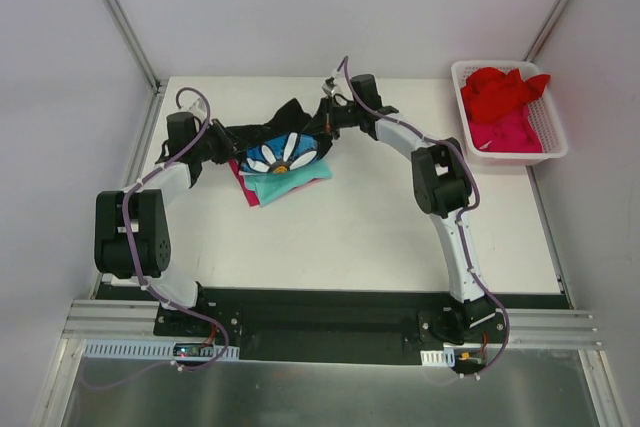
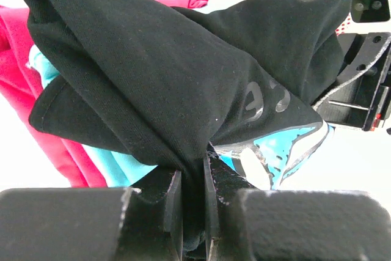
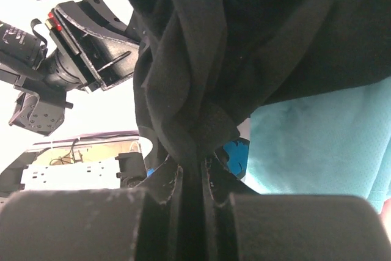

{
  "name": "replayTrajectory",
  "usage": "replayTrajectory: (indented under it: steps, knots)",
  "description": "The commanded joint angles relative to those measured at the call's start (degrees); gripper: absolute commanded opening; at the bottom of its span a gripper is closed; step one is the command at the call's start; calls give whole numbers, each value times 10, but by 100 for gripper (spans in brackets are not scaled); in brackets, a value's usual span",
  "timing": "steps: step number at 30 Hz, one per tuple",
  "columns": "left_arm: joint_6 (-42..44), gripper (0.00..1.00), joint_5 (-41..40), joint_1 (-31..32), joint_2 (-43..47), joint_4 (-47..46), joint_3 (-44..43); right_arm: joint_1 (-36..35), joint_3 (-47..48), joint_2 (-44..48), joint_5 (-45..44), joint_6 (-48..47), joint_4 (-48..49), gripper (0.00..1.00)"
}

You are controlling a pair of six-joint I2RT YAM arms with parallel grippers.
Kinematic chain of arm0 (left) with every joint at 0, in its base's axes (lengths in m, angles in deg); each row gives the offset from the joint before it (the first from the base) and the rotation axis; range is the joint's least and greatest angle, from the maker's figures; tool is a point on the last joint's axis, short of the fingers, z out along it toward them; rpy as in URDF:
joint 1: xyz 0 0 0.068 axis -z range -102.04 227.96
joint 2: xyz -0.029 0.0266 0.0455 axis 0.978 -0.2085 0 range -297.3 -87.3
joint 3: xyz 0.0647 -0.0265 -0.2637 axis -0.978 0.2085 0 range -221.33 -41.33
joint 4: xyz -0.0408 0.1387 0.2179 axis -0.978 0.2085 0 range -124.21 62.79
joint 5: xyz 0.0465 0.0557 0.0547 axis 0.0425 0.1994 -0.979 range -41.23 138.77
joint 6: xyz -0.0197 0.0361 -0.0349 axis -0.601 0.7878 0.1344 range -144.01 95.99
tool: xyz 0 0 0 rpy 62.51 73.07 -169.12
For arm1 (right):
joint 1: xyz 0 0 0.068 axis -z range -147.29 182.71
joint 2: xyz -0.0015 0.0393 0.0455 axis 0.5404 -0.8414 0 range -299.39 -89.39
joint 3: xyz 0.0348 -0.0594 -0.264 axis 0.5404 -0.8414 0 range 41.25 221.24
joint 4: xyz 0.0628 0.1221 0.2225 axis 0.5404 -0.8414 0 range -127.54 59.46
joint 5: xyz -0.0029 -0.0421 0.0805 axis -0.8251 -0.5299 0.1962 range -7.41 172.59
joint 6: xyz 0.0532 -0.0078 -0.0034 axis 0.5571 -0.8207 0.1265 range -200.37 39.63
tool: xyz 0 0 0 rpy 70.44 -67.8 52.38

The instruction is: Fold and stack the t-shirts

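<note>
A: Where is the black t-shirt (image 1: pixel 272 139), and which way does it run?
B: It hangs bunched between the two arms over the far half of the table (image 1: pixel 370 237); its long axis runs left to right, the right end a little farther from the bases than the left; the middle sags, with the white-and-blue flower print turned up toward the overhead camera

A: What has hold of it?
B: The left gripper (image 2: pixel 194 172) is closed on a fold at the left end, its fingers pinching black cloth with only a narrow slit between them; the right gripper (image 3: pixel 194 166) is clamped the same way on a twisted rope of cloth at the right end

A: Anything beneath?
B: A teal t-shirt (image 1: pixel 292 183) lies on the table just under the sagging print, and a pinkish-red t-shirt (image 1: pixel 245 190) shows at its left edge; whether the black cloth touches the teal one I cannot tell

A: And the others?
B: A red t-shirt (image 1: pixel 505 90) lies crumpled in the far end of the white basket (image 1: pixel 490 64) at the table's far right corner, with a pink t-shirt (image 1: pixel 510 135) in its near end; both well apart from the arms
</note>
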Motion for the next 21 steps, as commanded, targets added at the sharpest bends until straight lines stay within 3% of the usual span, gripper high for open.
replayTrajectory:
  steps: [1,9,21]
  knots:
    - [-6,0,-16,-9,40,-52,26,-1,-22,28,38,-19,-7,1]
    - [-33,0,-7,-8,45,-96,105,0,-78,46,34,-55,-29,1]
    - [-50,0,-10,10,7,-180,179,4,-77,42,38,-100,-79,1]
